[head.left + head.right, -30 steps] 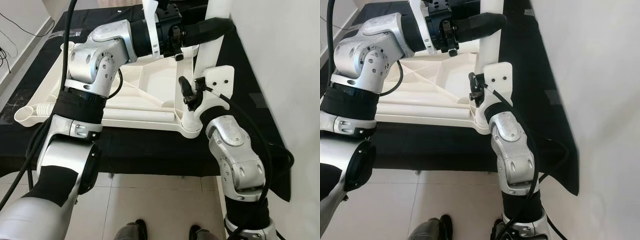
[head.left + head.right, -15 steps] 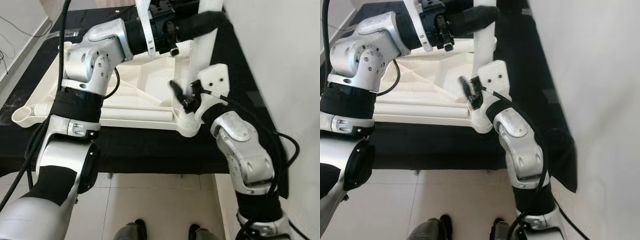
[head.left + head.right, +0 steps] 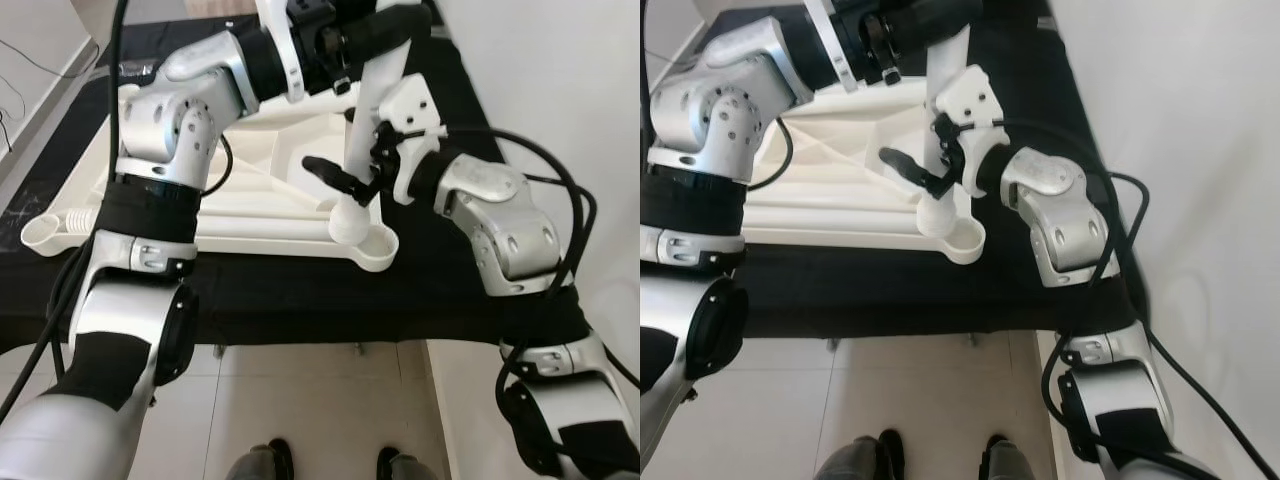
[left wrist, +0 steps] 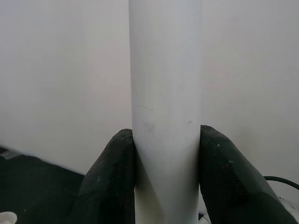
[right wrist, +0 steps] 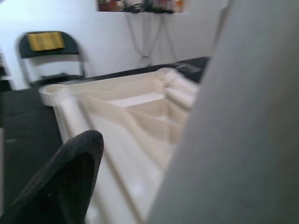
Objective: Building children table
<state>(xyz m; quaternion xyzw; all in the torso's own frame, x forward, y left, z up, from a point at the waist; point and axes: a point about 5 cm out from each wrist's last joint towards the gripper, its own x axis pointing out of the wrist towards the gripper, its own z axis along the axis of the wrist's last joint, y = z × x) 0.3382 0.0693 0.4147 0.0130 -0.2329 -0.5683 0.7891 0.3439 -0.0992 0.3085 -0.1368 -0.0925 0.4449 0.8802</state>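
A black cloth (image 3: 300,300) is covering the low surface in front of me, with pale floor tiles (image 3: 300,400) below its near edge and a white wall (image 3: 560,80) running along my right. On the cloth the white children's table top (image 3: 250,215) is lying upside down, ribs showing, and its near right corner socket (image 3: 368,243) is facing up, open and waiting.

Just above that socket I am holding the white table leg (image 3: 368,140). Its long axis is running nearly upright, leaning a little away from me toward the top, and its rounded lower end (image 3: 347,215) is hanging just over the inner rim of the socket, not yet seated, as far as I can judge. My right hand (image 3: 345,180) is the nearer one to the socket: it is sitting low on the leg, one black finger (image 3: 325,172) jutting out past the leg toward my left, so the fingers are looking spread rather than clamped. Farther back and higher, my left hand (image 4: 166,182) is pinching the leg between both pads, pressed flat on either side of it.

The coming move turns on the leg's foot lying slightly inboard of the socket; I am reckoning it needs a small shift toward me and to my right before going down.

Beyond, another socket is lying at the far left corner.
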